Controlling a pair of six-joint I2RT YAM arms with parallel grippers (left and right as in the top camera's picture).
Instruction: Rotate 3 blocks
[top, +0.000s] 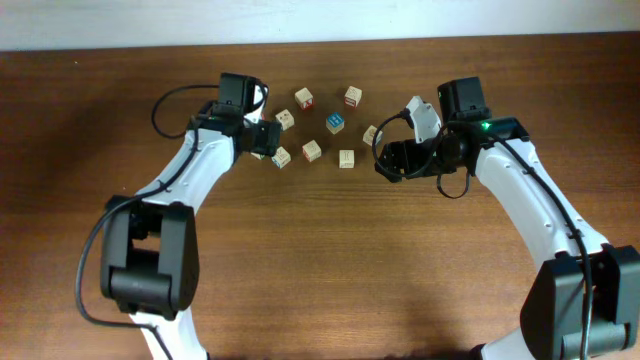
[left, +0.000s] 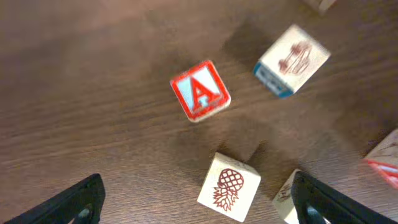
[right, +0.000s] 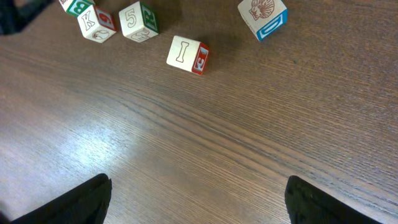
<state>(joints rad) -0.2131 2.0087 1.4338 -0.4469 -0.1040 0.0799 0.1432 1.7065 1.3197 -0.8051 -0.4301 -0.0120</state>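
Looking at the counter (top: 320, 260), you have the three blocks (top: 312, 151) in a short row between both claws. Your left claw (top: 266, 138) stands apart and empty, just beside the row's left end. Your right claw (right: 198, 186) is also apart, over bare wood, with the I block (right: 186, 53) nearest. Crowding the row from behind: a picture cube (left: 200, 91) and the blue cube (top: 335, 122). Another cube (top: 370, 134) sits beside the right arm (top: 530, 190). Two cubes (top: 304, 97) lie farther back.

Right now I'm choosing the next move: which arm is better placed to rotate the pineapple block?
Left. The pineapple block lies close ahead of the open left gripper, near its centre line. The right gripper faces bare table, and its view does not show that block.
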